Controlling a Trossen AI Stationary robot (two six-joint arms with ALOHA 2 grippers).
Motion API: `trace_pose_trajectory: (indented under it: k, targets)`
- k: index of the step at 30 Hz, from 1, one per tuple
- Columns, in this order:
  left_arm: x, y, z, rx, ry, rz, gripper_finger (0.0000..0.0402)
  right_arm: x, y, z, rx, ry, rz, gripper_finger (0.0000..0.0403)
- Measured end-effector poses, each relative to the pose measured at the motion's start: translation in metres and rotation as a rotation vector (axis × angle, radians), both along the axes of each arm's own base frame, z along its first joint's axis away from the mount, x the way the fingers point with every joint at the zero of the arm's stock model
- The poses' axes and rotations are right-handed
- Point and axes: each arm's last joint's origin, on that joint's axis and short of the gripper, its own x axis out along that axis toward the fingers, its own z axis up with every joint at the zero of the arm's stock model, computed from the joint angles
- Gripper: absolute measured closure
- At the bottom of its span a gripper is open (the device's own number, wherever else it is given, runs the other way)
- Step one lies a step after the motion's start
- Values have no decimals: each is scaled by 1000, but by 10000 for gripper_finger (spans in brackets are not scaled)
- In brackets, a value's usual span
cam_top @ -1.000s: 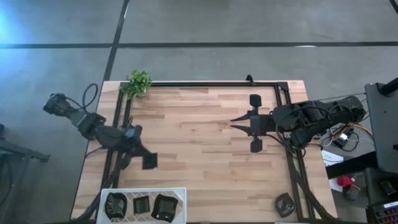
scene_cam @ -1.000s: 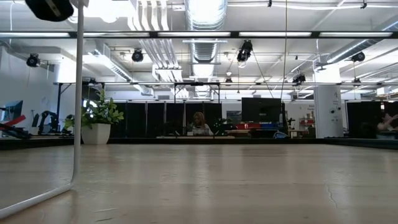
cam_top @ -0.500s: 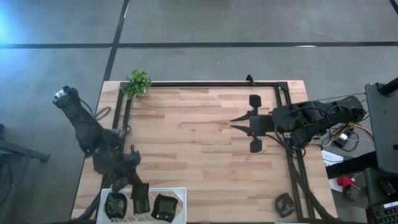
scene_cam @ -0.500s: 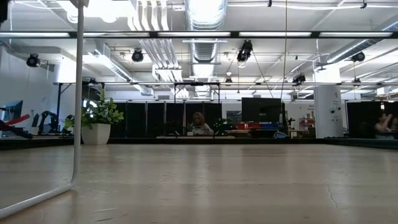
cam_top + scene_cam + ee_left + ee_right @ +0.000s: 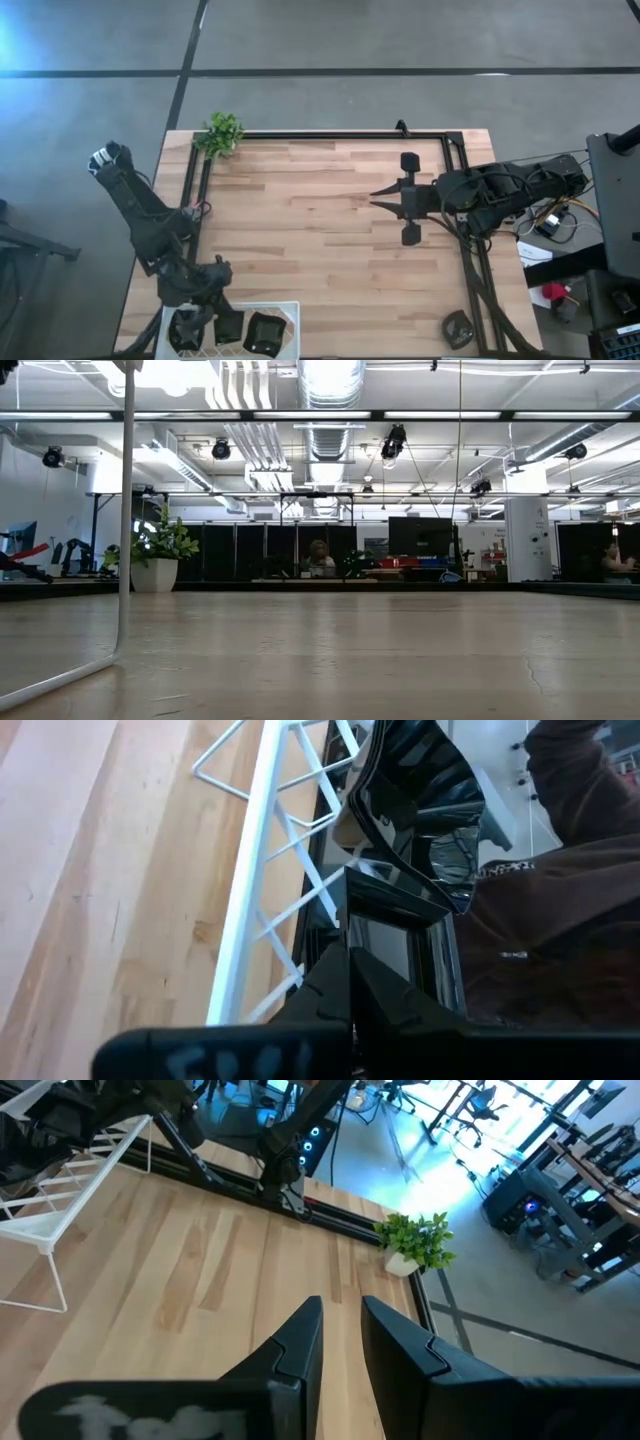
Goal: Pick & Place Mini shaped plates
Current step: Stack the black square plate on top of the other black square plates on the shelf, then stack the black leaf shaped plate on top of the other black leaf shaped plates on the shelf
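Three mini shaped plates [image 5: 265, 333] sit in a white wire rack [image 5: 290, 308] at the wooden surface's [image 5: 320, 230] near-left corner, the left gripper [image 5: 203, 318] over them, fingers indiscernible; right gripper [image 5: 376, 200] idles, fingers slightly apart.

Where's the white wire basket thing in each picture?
High view: the white wire rack sits at the table's bottom edge, left of the middle.
Low view: only a white wire leg shows, far left.
Left wrist view: its white wires run up the middle, very close.
Right wrist view: upper left corner, far off.
Shared landmark: the wooden table under it.
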Motion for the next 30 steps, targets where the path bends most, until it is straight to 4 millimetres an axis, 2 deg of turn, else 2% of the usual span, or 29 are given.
trace_pose_trajectory:
  k: [14,30]
  targets:
    - [-4,1,0,-18,44,-63,397,0,0,0,-7,1,3,335]
    - [-4,2,0,-34,62,-44,338,1,0,3,-14,-30,8,335]
